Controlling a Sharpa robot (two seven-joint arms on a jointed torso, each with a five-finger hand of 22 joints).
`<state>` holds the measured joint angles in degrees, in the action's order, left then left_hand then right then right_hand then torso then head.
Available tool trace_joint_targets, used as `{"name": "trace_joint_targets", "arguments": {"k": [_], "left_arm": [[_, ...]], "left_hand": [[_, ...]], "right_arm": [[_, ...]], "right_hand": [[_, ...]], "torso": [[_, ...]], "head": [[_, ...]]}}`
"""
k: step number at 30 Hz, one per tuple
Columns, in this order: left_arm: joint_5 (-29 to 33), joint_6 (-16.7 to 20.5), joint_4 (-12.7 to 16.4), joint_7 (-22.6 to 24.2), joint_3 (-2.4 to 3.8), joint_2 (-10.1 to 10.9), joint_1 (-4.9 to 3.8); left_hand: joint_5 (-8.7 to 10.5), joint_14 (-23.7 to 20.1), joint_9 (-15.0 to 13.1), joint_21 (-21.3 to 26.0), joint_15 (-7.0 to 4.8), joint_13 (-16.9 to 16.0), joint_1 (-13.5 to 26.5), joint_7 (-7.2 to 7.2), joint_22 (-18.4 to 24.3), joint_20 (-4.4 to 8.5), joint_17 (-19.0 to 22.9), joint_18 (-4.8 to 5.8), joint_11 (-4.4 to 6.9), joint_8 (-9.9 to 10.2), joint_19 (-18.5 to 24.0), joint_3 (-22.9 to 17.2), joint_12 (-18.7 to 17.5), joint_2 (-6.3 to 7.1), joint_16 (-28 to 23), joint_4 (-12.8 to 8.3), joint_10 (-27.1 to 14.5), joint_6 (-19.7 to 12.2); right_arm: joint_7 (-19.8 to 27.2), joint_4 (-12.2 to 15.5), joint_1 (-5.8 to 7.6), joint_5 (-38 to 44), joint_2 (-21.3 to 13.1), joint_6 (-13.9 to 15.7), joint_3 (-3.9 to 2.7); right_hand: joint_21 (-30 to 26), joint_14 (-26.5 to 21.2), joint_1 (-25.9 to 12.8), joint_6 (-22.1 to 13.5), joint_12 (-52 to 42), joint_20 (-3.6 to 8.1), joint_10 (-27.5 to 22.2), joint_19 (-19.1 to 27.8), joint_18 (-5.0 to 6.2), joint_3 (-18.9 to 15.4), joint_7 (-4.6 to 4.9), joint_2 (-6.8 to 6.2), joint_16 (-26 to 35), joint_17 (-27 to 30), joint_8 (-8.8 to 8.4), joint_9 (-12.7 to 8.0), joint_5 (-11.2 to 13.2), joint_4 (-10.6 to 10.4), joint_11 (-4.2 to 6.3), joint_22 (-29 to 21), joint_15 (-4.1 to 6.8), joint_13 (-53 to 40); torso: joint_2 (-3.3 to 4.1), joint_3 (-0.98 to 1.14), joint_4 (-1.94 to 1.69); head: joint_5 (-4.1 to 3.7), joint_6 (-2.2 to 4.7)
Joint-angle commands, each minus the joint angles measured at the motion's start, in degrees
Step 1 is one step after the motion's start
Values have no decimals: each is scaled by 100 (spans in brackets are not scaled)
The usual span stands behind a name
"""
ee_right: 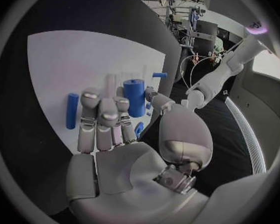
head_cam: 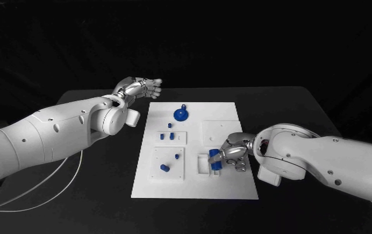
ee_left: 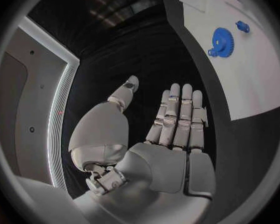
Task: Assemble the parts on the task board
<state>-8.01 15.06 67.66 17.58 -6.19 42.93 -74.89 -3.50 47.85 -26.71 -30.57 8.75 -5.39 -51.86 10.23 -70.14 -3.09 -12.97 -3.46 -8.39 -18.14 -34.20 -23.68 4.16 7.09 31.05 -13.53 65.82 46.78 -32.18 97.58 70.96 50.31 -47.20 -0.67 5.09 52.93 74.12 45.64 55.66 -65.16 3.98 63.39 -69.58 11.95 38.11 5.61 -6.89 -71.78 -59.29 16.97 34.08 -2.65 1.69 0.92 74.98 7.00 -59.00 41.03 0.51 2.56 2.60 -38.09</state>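
We see one white task board [head_cam: 224,110] mid-worktop bearing several blue parts, our right hand [head_cam: 231,156] gripping one blue cylinder [head_cam: 215,159] near its right edge, our left hand [head_cam: 142,89] spread, empty.

Bench [head_cam: 294,105]: black, matte surface, extending across the head view from nine o'clock to three o'clock. One item lies directly on it: the white task board [head_cam: 224,185], rectangular, set at the centre of the bench, long axis running from twelve to six o'clock. Bare black surface borders the board on all sides. A thin white cable [head_cam: 47,191] shows at the eight o'clock side.
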Motion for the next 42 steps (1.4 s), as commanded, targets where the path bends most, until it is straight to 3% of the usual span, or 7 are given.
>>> {"name": "trace_joint_targets", "arguments": {"k": [1,20,42], "left_arm": [[38,-56,21,61,4,-4,-5],[38,-78,33,42,4,-3,-5],[38,-83,33,27,4,7,-6]], "left_hand": [[15,-7,7,29,14,6,48,4,-6,-3,-11,-47,13,16,2,42,-5,-20,-29,-4,-43,-51],[30,-11,12,55,16,13,139,7,-10,-5,-36,-49,11,20,-2,84,-6,-26,-55,36,-51,-61],[30,-13,13,65,17,15,150,7,-13,-6,-46,-51,10,22,-1,88,-6,-29,-65,42,-55,-66]], "right_arm": [[-85,-56,0,-106,80,-116,16],[-89,-256,-4,-19,355,-159,161],[-107,-248,-17,-20,401,-325,186]], "right_hand": [[20,20,-59,31,28,0,49,-25,305,3,-6,5,23,-8,8,4,-16,-18,-4,77,6,-10],[33,19,-150,31,43,1,47,-16,305,-25,-6,-23,30,-20,-4,9,-16,-39,-3,77,7,-28],[41,18,-216,28,57,3,44,-7,305,-59,-6,-59,39,-29,-16,14,-16,-39,-3,73,7,-44]], "torso": [[0,1,-3],[3,12,0],[1,10,2]], "head": [[1,-3],[84,-49],[124,-76]]}}
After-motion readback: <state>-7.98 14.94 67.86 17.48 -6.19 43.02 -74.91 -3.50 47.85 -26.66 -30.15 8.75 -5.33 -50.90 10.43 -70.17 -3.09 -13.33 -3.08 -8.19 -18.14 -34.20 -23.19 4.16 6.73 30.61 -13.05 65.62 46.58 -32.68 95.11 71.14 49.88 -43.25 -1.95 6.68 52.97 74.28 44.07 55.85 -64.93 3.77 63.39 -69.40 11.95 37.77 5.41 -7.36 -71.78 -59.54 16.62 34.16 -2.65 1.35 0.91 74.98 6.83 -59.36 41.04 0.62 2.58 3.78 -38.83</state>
